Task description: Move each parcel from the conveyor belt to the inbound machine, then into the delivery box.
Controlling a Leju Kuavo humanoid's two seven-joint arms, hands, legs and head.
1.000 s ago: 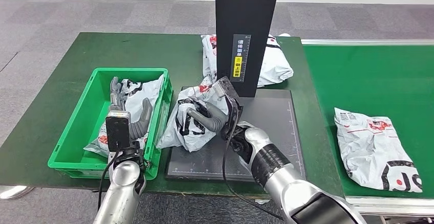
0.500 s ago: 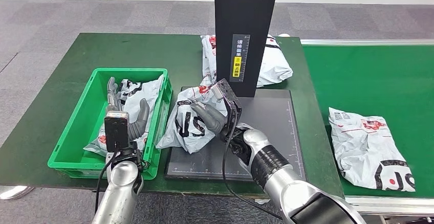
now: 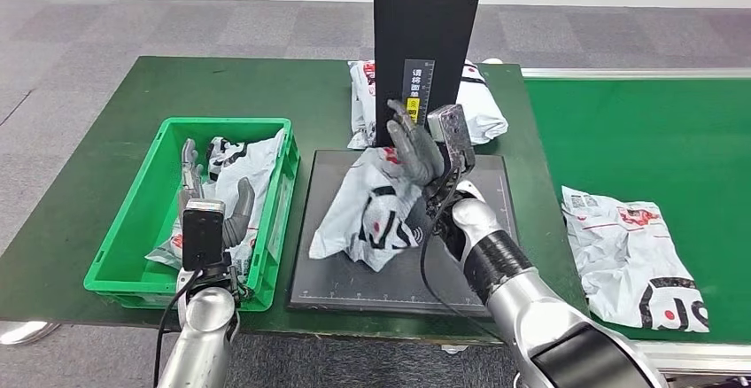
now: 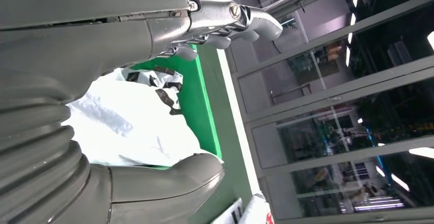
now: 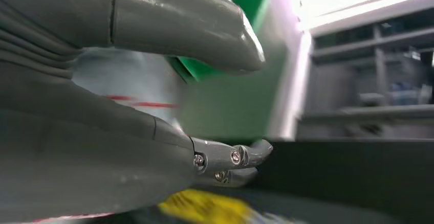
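- The left hand [image 3: 212, 215] has stayed in the green box [image 3: 133, 220] over the last second, fingers spread and holding nothing. It hangs just above the parcel already lying there [image 3: 243, 171]. The left wrist view shows the same white bag [image 4: 128, 121] below the thumb, untouched.
- The right hand [image 3: 414, 147] has changed most. A second ago it gripped the middle parcel at the scanner plate's left edge, beside the box. Now it has swung back and up toward the black column [image 3: 427, 51], fingers open and still at the bag's top end.
- That parcel [image 3: 376, 206] has come with it. It now lies crumpled on the middle of the dark plate [image 3: 483, 273] under the column, and no hand holds it.
- My reading: the bag has been pulled onto the inbound machine for scanning, not passed on. Its move into the box is still to do.
- On the belt [image 3: 638, 131] to the right, the next parcel [image 3: 633, 255] has drifted a little leftward, toward the worktop [image 3: 89, 149]. It waits its turn.
- Farthest back, another white parcel [image 3: 478, 109] lies behind the column, as before.
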